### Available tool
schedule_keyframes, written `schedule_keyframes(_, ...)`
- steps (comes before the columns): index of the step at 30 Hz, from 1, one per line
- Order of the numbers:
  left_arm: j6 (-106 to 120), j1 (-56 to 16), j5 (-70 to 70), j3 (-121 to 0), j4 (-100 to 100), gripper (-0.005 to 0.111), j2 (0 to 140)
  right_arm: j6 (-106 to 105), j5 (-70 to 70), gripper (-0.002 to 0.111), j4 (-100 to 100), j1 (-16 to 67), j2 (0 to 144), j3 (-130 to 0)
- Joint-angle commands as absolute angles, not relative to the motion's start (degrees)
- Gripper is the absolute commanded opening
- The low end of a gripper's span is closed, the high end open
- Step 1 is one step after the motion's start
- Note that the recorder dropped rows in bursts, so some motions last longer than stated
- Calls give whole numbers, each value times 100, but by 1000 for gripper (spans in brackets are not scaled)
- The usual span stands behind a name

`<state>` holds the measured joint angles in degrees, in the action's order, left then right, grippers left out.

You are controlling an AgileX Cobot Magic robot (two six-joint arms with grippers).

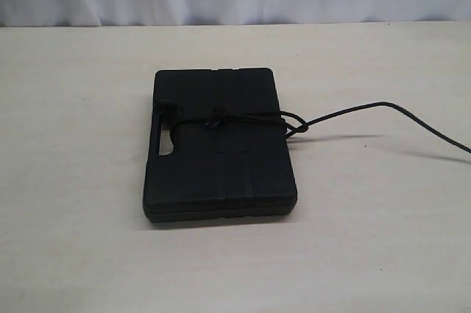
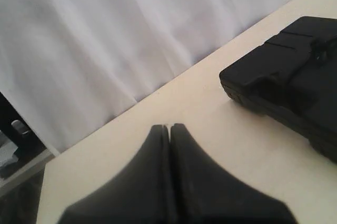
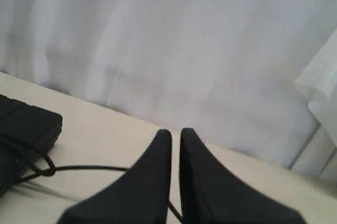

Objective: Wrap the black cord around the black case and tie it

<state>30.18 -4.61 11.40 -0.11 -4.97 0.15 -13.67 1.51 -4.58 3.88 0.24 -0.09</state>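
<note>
Lying flat — black case (image 1: 221,166), long axis near-to-far.

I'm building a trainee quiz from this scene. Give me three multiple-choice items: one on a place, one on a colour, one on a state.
1. Where does the black cord cross the black case? A across its middle B along its near edge C nowhere
2. What colour is the table? A pale beige B green C black
3. How is the left gripper? A open B shut on the cord C shut, empty
Answers: 1 A, the cord is knotted over the case's top; 2 A, the exterior view shows it; 3 C, its fingers meet with nothing between.
</note>
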Motion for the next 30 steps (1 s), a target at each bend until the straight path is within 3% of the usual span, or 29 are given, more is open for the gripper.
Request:
schedule_keyframes(1,2696,-40,1172,0,-513,0,0,-964,593,5,-490,118,0,0)
schedule_keyframes(5,2166,366,1172,0,-513,0,0,-924,1225,5,-328,117,0,0)
schedule_keyframes(30,2166,376,1490,0,-513,0,0,-924,1918,5,-344,117,0,0)
